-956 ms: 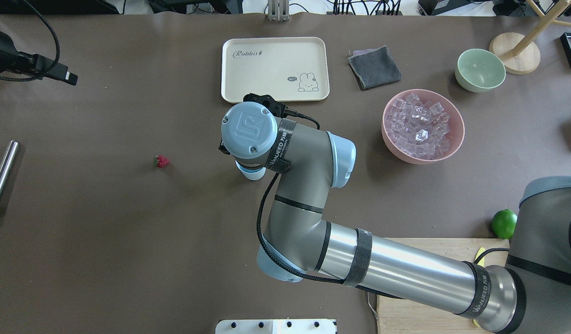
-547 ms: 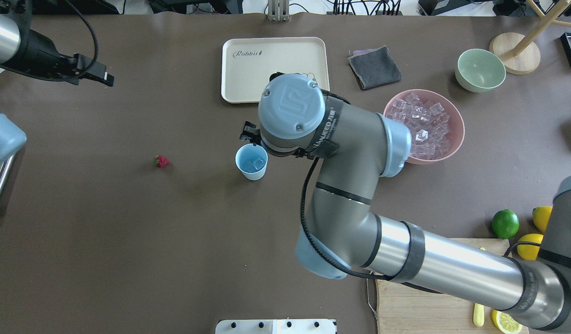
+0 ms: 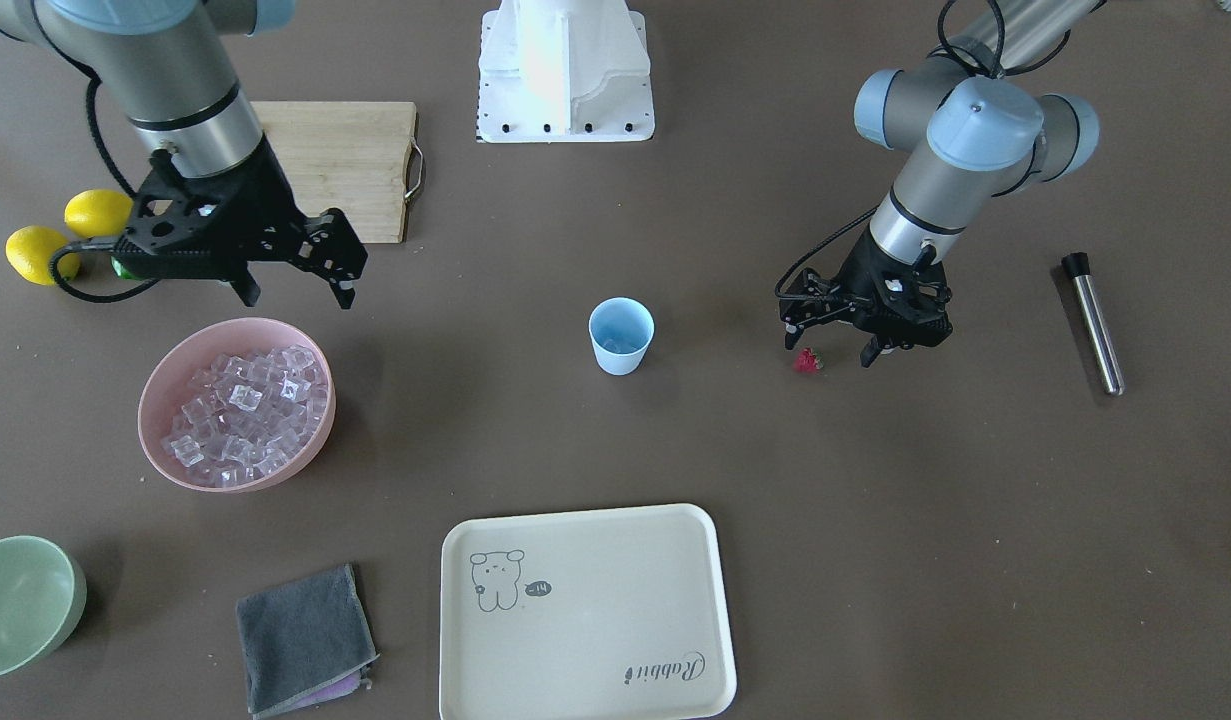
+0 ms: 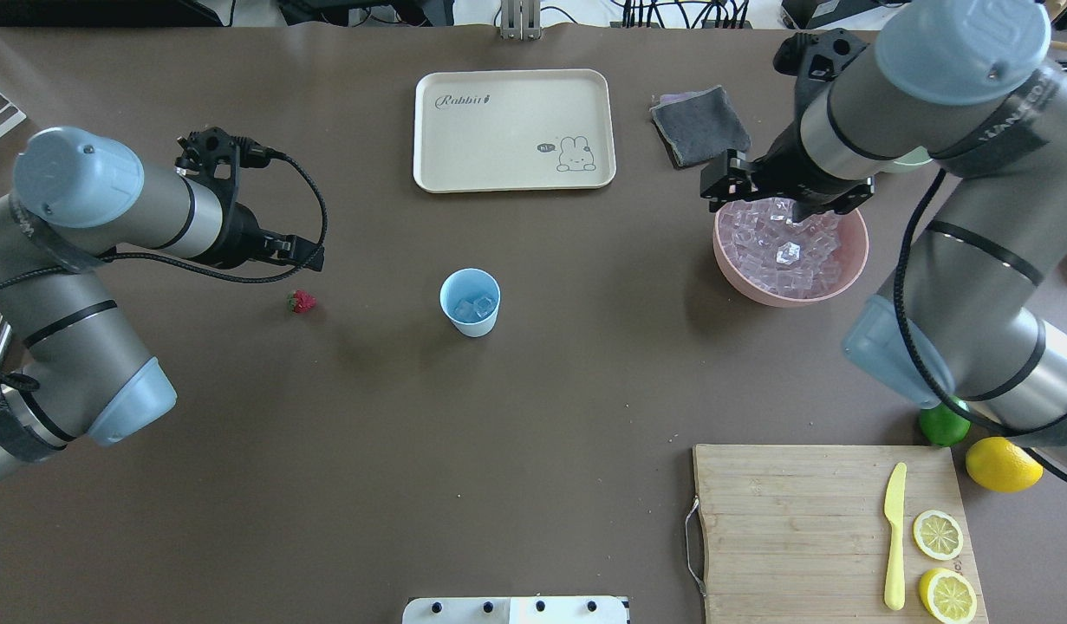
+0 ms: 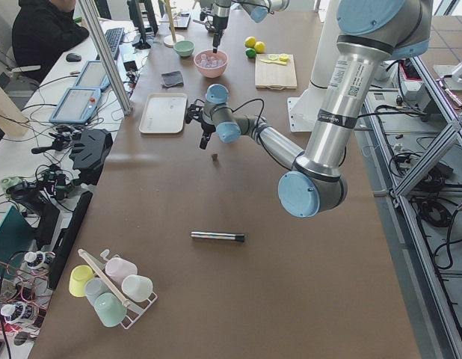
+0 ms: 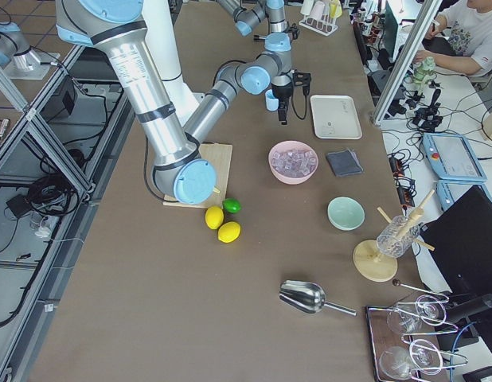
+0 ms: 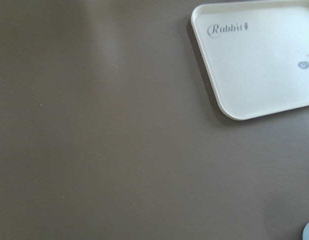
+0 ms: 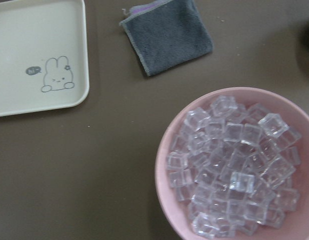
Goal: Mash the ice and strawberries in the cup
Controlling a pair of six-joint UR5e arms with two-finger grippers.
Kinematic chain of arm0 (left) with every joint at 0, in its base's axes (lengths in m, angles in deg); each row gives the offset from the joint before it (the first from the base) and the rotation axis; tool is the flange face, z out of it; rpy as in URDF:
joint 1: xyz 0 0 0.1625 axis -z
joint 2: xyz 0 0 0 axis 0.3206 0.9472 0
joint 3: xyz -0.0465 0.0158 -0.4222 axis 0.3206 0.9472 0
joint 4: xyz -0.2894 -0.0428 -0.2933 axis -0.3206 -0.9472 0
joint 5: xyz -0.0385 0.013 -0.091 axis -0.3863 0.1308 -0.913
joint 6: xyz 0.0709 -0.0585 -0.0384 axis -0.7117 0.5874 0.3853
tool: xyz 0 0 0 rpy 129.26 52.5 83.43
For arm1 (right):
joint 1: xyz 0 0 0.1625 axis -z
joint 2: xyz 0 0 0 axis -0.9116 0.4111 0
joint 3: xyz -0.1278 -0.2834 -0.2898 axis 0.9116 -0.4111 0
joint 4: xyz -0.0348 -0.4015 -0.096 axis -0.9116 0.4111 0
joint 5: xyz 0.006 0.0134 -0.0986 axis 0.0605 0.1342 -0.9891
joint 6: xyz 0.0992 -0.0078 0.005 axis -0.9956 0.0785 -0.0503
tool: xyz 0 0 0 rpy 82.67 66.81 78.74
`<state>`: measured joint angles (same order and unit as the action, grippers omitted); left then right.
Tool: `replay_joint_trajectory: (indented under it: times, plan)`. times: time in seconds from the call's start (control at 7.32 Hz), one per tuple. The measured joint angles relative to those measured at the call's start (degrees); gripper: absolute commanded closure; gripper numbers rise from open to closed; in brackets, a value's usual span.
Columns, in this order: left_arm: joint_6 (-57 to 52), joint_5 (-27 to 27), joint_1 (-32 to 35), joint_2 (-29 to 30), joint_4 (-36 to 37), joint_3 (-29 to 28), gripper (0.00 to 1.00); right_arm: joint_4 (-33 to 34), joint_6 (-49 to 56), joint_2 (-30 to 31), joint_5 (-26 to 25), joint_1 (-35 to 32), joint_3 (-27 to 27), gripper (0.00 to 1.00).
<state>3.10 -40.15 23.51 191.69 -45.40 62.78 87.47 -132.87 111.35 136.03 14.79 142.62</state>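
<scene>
Overhead exterior, unlike either wrist view: clear ice cubes [image 4: 474, 307] inside light-blue plastic cup [image 4: 474, 328]. Front-facing: left gripper [image 3: 830, 350], right gripper [image 3: 300, 297], both spread.

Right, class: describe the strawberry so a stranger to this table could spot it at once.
From overhead, find the cream tray at the far edge, then the light-blue cup in front of it. Off to the cup's left lies the strawberry: tiny, red, green-topped, the only red thing on the table.

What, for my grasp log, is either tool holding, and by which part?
Nothing: left tool open near the strawberry, right tool open near the pink bowl.
</scene>
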Motion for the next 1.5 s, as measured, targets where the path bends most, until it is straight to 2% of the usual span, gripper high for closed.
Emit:
replay_joint_trajectory:
  times: [0.14,0.41,0.55,0.68,0.96,1.5]
  plan:
    - [1.61,1.55,-1.58,-0.34,-0.70,-0.57,0.02,-6.60,8.19,7.56,2.96,-4.45,-1.40,0.01]
    - [2.27,2.68,-2.88,-1.35,-1.27,-1.17,0.07,-22.21,22.06,18.86,9.10,-13.02,-9.41,0.01]
    - [2.26,2.80,-3.03,-1.31,-1.34,-1.54,0.07,-27.28,28.44,23.28,13.00,-17.65,-12.27,0.01]
    - [2.18,2.85,-2.96,-1.22,-1.38,-1.94,0.12,-29.97,34.90,27.34,16.94,-22.70,-13.55,0.01]
    - [2.13,2.84,-2.58,-0.85,-1.29,-2.28,0.15,-30.05,39.45,29.25,21.17,-27.99,-13.79,0.01]
    - [2.14,2.90,-2.31,0.13,-1.30,-4.50,0.15,-25.98,40.99,28.14,25.45,-32.68,-13.08,0.01]
